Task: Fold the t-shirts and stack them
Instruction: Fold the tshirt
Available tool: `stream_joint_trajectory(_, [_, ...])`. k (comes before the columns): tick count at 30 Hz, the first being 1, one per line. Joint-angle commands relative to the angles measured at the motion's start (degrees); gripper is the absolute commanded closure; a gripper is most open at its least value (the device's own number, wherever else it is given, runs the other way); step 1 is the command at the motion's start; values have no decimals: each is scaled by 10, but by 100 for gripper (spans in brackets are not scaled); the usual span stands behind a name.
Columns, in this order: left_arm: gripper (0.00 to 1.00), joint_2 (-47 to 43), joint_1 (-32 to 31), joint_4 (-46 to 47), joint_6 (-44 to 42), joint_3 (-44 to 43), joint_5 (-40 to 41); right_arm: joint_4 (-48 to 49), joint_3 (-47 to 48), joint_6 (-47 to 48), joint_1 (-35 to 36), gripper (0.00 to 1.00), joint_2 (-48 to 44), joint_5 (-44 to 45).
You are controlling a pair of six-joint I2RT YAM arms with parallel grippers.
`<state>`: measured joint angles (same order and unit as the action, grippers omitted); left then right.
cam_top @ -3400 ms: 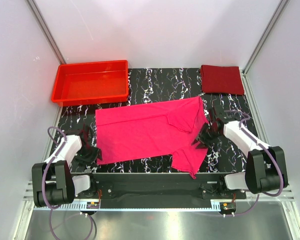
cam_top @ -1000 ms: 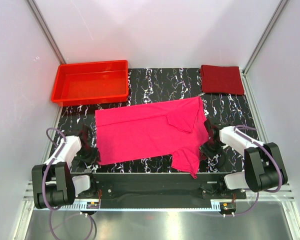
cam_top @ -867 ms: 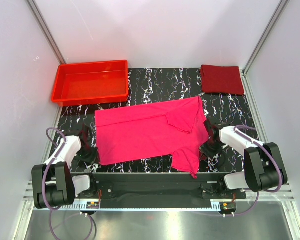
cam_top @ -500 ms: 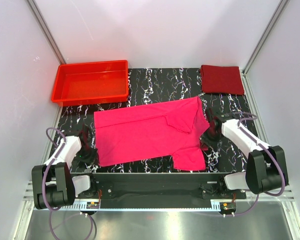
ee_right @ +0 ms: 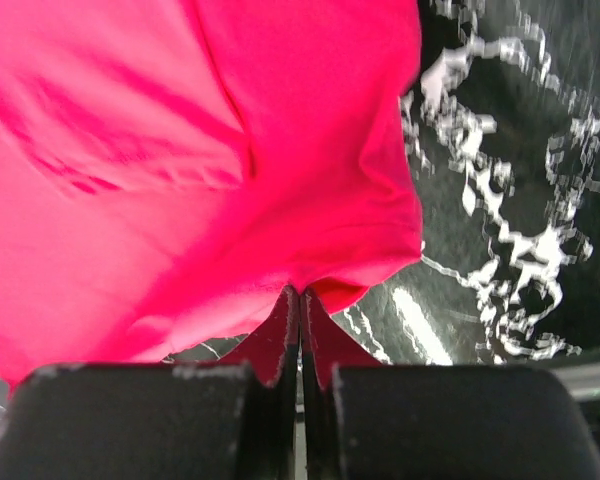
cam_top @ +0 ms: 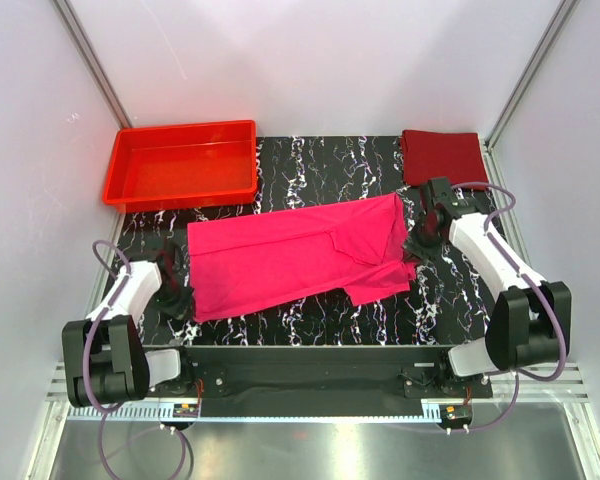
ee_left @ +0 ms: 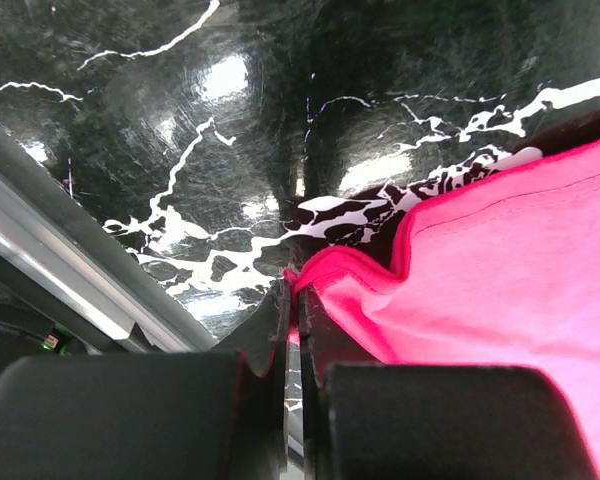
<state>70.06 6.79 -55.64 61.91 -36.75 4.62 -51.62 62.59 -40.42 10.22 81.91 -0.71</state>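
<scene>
A magenta-pink t-shirt [cam_top: 290, 255] lies spread across the middle of the marbled table, its right side doubled over itself. My left gripper [cam_top: 183, 300] is shut on the pink t-shirt [ee_left: 480, 280] at its near left corner, the hem pinched between the fingertips [ee_left: 292, 300]. My right gripper [cam_top: 417, 247] is shut on the right edge of the pink t-shirt [ee_right: 180, 170], cloth bunched at its tips [ee_right: 300, 298] and lifted a little off the table. A maroon t-shirt [cam_top: 443, 158] lies folded at the far right corner.
A bright red plastic tray [cam_top: 130, 190] stands at the far left. White walls and metal posts close in the table [cam_top: 320, 160]. Its near metal edge [ee_left: 70, 250] runs just beside my left gripper.
My left gripper has shut on the pink shirt's near left corner. My right gripper has carried the shirt's right flap away from the near edge toward the far side, folding it over.
</scene>
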Motion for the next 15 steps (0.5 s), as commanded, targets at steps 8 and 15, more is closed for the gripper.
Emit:
stream_joint_trajectory(8, [100, 46, -14, 9, -40, -72, -8, 49, 89, 87, -54, 100, 71, -100])
stream_joint_trajectory(15, [100, 64, -17, 5, -44, -103, -25, 52, 135, 97, -74, 100, 108, -110])
